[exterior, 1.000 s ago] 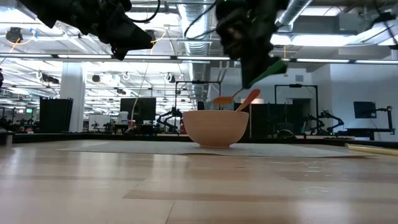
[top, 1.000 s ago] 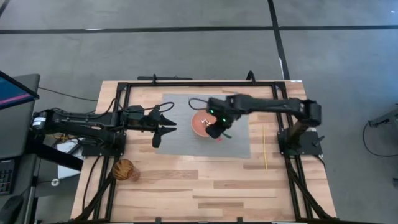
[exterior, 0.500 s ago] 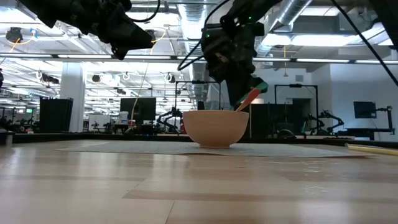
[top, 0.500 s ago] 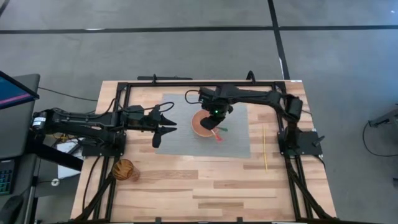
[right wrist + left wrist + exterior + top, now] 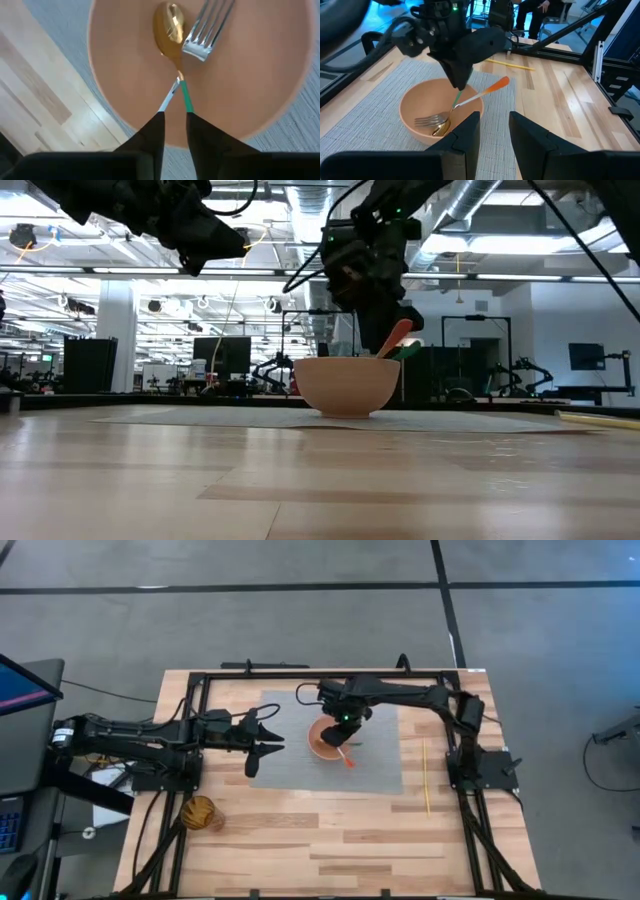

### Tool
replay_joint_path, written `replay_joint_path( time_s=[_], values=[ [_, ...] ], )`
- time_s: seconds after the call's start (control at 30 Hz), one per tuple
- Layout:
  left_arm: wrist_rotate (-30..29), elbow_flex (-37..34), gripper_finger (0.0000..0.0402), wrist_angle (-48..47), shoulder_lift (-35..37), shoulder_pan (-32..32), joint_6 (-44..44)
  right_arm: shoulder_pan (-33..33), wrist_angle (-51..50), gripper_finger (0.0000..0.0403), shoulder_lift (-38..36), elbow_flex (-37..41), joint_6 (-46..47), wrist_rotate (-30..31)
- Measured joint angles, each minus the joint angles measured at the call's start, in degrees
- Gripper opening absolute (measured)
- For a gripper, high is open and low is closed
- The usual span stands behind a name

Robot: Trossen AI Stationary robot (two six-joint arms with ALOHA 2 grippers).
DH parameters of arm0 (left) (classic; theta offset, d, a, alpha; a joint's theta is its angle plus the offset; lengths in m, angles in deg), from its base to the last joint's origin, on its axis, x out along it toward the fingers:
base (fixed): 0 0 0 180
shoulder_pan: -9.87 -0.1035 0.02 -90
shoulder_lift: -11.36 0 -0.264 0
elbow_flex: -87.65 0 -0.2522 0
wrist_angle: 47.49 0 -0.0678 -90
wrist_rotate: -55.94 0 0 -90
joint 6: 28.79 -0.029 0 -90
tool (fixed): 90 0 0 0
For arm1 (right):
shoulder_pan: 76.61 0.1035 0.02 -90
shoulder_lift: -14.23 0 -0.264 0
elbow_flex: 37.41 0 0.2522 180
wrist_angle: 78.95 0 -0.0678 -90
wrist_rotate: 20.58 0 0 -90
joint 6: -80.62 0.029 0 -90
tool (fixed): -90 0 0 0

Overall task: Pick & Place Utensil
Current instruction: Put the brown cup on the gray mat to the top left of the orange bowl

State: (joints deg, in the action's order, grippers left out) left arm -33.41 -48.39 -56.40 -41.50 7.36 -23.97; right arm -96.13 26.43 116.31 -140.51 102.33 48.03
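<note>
A peach bowl (image 5: 315,747) stands on the grey mat (image 5: 380,775). In it lie a gold spoon (image 5: 170,25) with a green handle (image 5: 185,98) and a fork (image 5: 205,35) with an orange handle end (image 5: 497,85). Both heads rest on the bowl's bottom, and the fork's handle leans over the rim. My right gripper (image 5: 175,117) hangs just above the bowl, pointing down, its fingers a little apart over the two handles. I cannot see it touching either. My left gripper (image 5: 272,745) waits open, left of the bowl.
A woven brown cup (image 5: 201,812) stands near the table's front left. A thin yellow stick (image 5: 427,776) lies on the wood right of the mat. Black frame rails (image 5: 330,670) edge the table. People sit beyond the table in the left wrist view (image 5: 530,10).
My right gripper has swung from the bowl's right side toward the table's far-left, over the bowl, carrying the green-handled spoon. The spoon's green handle end has then dropped from up at the gripper to just above the bowl's rim, while the gripper stayed almost still.
</note>
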Motion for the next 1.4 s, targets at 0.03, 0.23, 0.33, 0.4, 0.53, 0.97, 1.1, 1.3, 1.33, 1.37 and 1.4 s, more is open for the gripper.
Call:
replay_joint_path(
  time_s=[0.03, 0.23, 0.33, 0.4, 0.53, 0.97, 1.1, 1.3, 1.33, 1.37, 1.4],
  values=[
    [0.0, 0.0, 0.0105, 0.1, 0.0, 0.0, 0.0, 0.0, 0.0, 0.0076, -0.5, 0.0, 1.4, 0.1],
    [1.7, 0.2, 0.0105, 2.8, 0.0, 0.3, 1.4, 1.7, 0.0, 0.0079, -6.7, 0.0, 1.7, 0.5],
    [5.2, 2.7, 0.0105, 3.0, 0.0, 0.3, 2.1, 4.1, 0.5, 0.0079, -11.4, 0.0, 0.1, 3.4],
    [6.2, 4.9, 0.0105, 3.0, 0.0, 0.8, 2.1, 6.8, 0.9, 0.0079, -15.2, 0.0, -1.6, 8.8],
    [6.6, 10.6, 0.0105, -0.5, 0.0, 2.6, 3.4, 14.5, 2.6, 0.0079, -22.8, 1.1, -6.9, 23.6],
    [-2.6, 33.7, 0.0087, -32.3, -6.8, 12.9, 3.5, 31.2, 53.1, 0.0079, -42.3, 43.6, -14.2, 30.5],
    [-3.7, 39.8, 0.0086, -43.0, -11.8, 15.2, 6.0, 32.2, 70.8, 0.0079, -44.5, 53.7, -21.7, 30.0],
    [-2.2, 40.3, 0.0086, -53.8, -17.4, 18.5, 8.6, 31.9, 76.6, 0.0079, -47.9, 54.0, -24.2, 29.8],
    [-2.0, 40.2, 0.0088, -54.4, -18.4, 19.2, 9.8, 32.0, 76.6, 0.0079, -48.0, 54.0, -24.2, 29.8],
    [-1.3, 40.2, 0.0092, -54.2, -19.2, 20.1, 11.6, 32.3, 76.6, 0.0079, -47.8, 54.0, -24.1, 29.8],
    [0.1, 40.3, 0.0098, -53.8, -20.1, 21.0, 13.5, 32.4, 76.5, 0.0079, -47.5, 54.0, -23.6, 29.5]
  ],
)
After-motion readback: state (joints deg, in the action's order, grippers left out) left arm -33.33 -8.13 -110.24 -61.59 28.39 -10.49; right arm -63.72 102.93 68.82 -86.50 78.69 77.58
